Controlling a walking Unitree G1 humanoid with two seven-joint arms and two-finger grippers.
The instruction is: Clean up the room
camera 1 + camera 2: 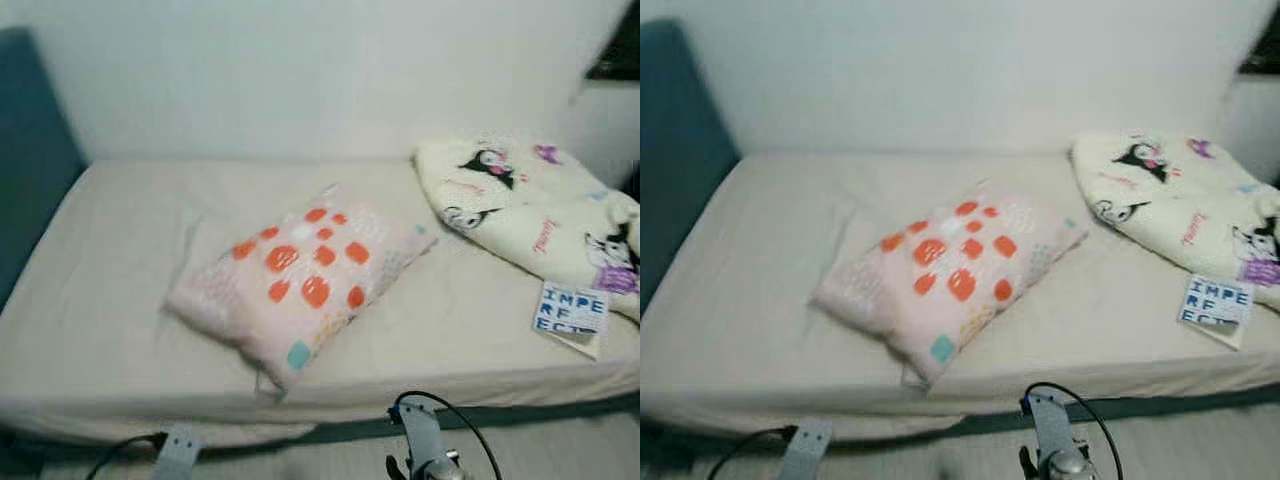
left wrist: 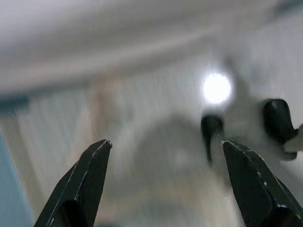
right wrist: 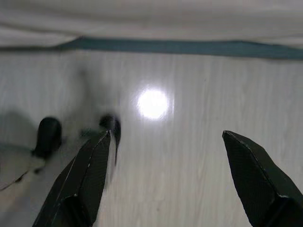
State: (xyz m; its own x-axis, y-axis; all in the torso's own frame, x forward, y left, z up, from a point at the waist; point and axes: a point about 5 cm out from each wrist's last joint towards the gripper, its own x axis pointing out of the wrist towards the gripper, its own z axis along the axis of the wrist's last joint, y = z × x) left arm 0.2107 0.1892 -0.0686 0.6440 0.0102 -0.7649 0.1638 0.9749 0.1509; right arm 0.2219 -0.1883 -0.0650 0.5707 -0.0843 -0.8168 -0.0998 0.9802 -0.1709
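A low bed with a plain cream fitted sheet (image 1: 110, 300) stands against a white wall (image 1: 300, 70), with a dark teal padded headboard (image 1: 30, 160) at the robot's left. Near the middle of the mattress lies a pale pink rectangular pillow printed with orange-red blobs and small teal patches (image 1: 300, 275), set at a slant, one corner reaching the front edge of the bed. At the right end sits a bunched cream blanket printed with black-and-white cartoon characters (image 1: 535, 215), apart from the pillow. Just below the blanket, touching its edge and near the bed's front right corner, lies a small white square card with blue block letters (image 1: 571, 312).

Both silver arms hang low in front of the bed, above a pale wood-grain floor (image 3: 189, 156) that reflects a bright ceiling light. The left gripper (image 2: 165, 146) has its two black fingers spread wide with nothing between them, and the picture behind it is blurred. The right gripper (image 3: 165, 137) is likewise spread wide and holds nothing, pointing down at the floor near the bed's dark teal base
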